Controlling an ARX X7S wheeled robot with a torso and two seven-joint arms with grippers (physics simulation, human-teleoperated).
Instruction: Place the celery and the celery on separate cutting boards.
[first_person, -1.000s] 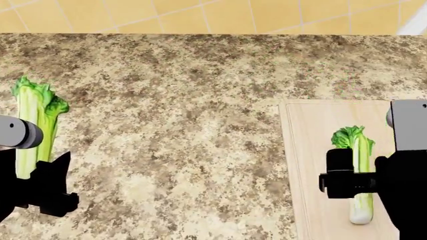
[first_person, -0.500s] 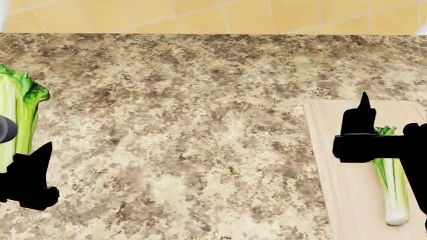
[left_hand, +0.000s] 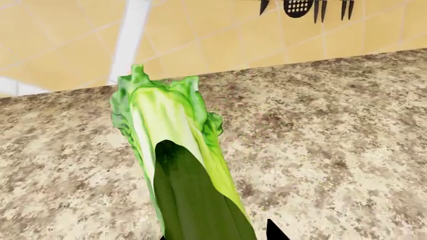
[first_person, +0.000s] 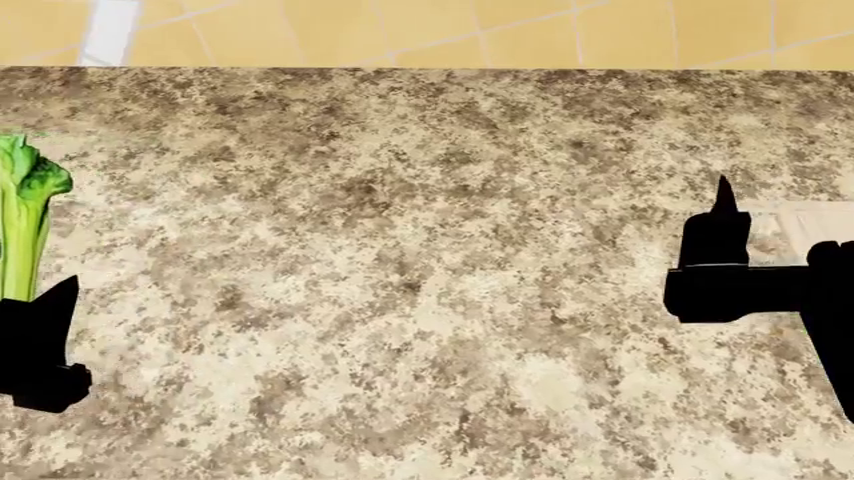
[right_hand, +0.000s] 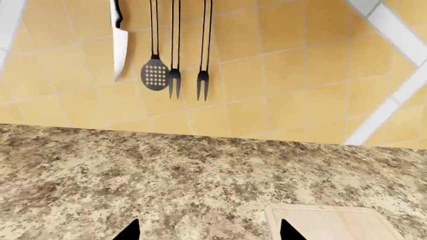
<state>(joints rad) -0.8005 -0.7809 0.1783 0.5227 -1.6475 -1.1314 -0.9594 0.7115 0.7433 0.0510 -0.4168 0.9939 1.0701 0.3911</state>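
1. The left gripper (first_person: 40, 345) sits low at the left edge of the head view, dark against the speckled table (first_person: 400, 260), with its jaws closed around a celery stalk (first_person: 23, 215).
2. That celery rises out of the jaws toward the far wall, leafy green top outermost — the left wrist view shows it close up (left_hand: 177, 150), ribbed and pale yellow-green, its lower part hidden behind the dark gripper finger.
3. The stalk is held over bare table; whether it touches the surface cannot be told.
4. The right gripper (right_hand: 208, 232) is at the right side of the head view (first_person: 727, 260), and its two black fingertips (right_hand: 130, 231) stand well apart with nothing between them — the jaws are wide.
5. Just beyond that gripper lies a light tan wooden cutting board (right_hand: 333, 222); only a pale corner of it shows behind the gripper in the head view (first_person: 801, 225).
6. On the yellow tiled wall (right_hand: 267, 75) hang a knife (right_hand: 119, 37), a perforated spatula (right_hand: 155, 75) and two forks (right_hand: 175, 82).
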